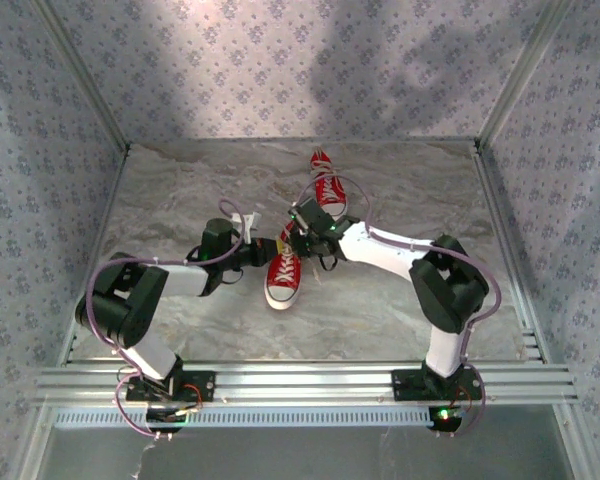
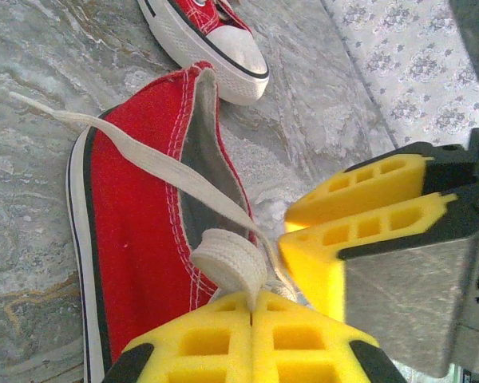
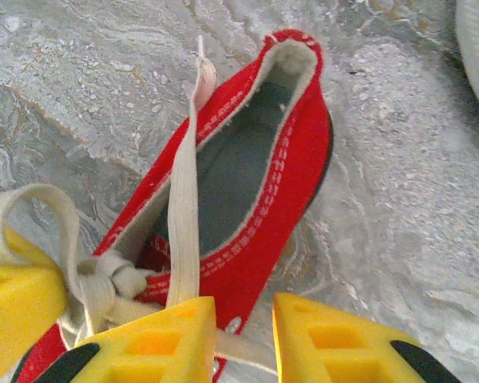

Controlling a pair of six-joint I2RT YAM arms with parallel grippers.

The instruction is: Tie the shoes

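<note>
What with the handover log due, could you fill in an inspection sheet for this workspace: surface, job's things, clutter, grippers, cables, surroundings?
surface: marbled grey table top.
job's things: near red sneaker between the grippers, its white lace knotted once; far red sneaker behind it.
clutter: nothing seen.
grippers: left gripper shut on the white lace; right gripper over the near red sneaker, jaws apart.
cables: purple cables loop along both arms.
surroundings: floral-patterned walls; aluminium rails at the near edge.
</note>
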